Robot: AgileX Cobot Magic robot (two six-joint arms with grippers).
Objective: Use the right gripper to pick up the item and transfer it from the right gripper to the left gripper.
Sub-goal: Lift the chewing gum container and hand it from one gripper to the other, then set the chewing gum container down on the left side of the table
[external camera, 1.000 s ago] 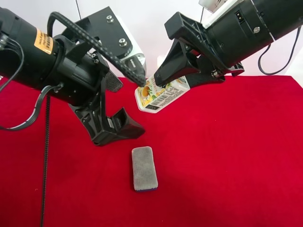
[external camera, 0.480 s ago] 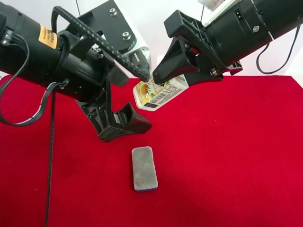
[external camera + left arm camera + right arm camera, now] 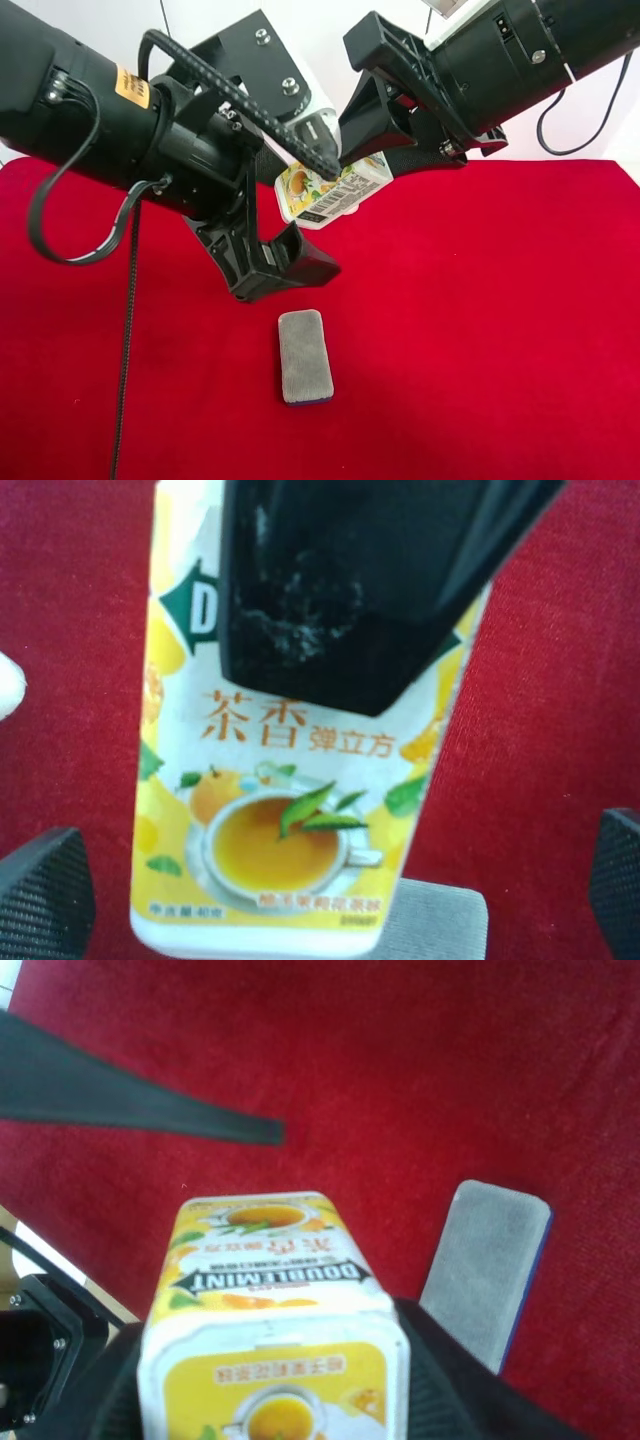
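Carrying gripper: the right gripper, on the arm at the exterior high view's right, has its jaws closed on the gum bottle. The right wrist view shows one end of the bottle seated between them.
Gum bottle: a yellow-and-white container with a tea-cup print. It is held tilted in the air above the red surface and, as far as can be seen, touches only the right jaws.
Receiving gripper: the left gripper has its jaws spread wide, with one finger above the bottle and one below it in the exterior high view. In the left wrist view its ribbed pads stand out on either side of the bottle's printed end, apart from it.
Overlap: in the left wrist view a dark finger of the right gripper covers part of the label. The end with the cup print is bare and lies between the left pads.
Grey block: a flat grey block lies on the surface below the two grippers, apart from both and outside the exchange.
Done: judged complete are the pick-up, since the bottle is off the surface in the right grip, and the presentation of the bottle between the left jaws.
Left: judged outstanding are the closing of the left jaws on the bare end and then the release by the right jaws.
Stage: past the midpoint, at the start of the hand-over proper.
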